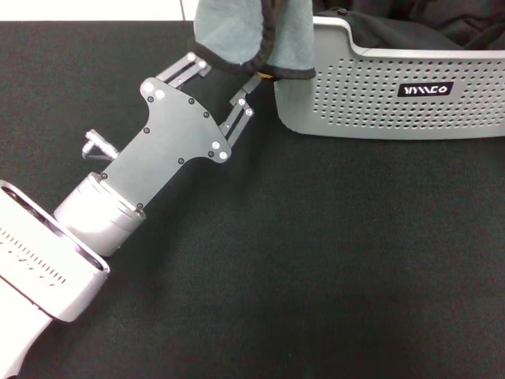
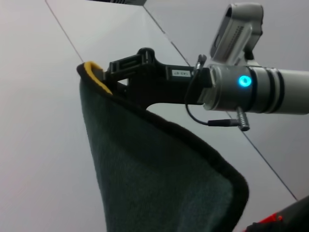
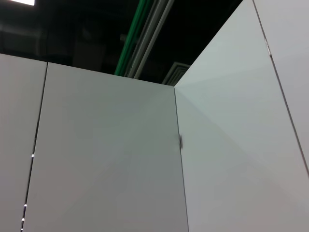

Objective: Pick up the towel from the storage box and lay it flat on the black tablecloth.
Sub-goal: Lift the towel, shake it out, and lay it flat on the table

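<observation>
Nearest the head camera, the left arm's grey wrist housing rises from the lower left, and its grey plate leads up to the left pincer (image 1: 229,79), whose fingers reach under the hanging towel (image 1: 252,35). Whether that pincer has closed on the cloth cannot be told, since the fabric covers its tips. The left wrist view shows the right pincer (image 2: 104,77) clamped on a towel corner where the orange-yellow face peeks out, the teal side draping below it. Further right, the storage box (image 1: 379,99) sits on the black tablecloth (image 1: 316,260), and the towel hangs against its near corner. The likely risk is that the hem drags on the box rim and tips or shifts it, or that a one-corner hold lets the cloth land bunched instead of flat.
</observation>
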You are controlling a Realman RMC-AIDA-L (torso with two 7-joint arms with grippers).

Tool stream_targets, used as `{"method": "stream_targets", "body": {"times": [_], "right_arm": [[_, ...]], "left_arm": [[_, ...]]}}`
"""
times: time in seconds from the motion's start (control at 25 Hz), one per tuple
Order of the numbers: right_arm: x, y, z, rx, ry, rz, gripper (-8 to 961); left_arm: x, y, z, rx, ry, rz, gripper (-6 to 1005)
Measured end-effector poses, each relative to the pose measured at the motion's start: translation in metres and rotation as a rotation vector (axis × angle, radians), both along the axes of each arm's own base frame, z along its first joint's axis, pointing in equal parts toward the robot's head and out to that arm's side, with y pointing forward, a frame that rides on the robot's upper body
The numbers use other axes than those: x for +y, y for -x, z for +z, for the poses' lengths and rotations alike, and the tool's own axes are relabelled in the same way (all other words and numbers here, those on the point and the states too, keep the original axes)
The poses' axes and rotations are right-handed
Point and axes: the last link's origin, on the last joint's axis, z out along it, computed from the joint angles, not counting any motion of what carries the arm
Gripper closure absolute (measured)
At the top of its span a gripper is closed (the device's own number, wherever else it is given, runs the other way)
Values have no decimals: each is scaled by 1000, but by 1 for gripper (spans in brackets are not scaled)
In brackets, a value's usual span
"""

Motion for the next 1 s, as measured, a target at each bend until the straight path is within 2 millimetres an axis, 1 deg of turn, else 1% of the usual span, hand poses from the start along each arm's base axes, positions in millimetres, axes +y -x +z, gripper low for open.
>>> {"method": "stream_targets", "body": {"times": [0.96, 1.0], "right_arm": [[-2, 2, -6, 4, 28, -2, 892], [-2, 1, -6, 3, 29, -3, 891]], "left_arm": [[11, 0, 3, -16, -34, 51, 602], [11, 0, 3, -17, -33, 52, 615]]}}
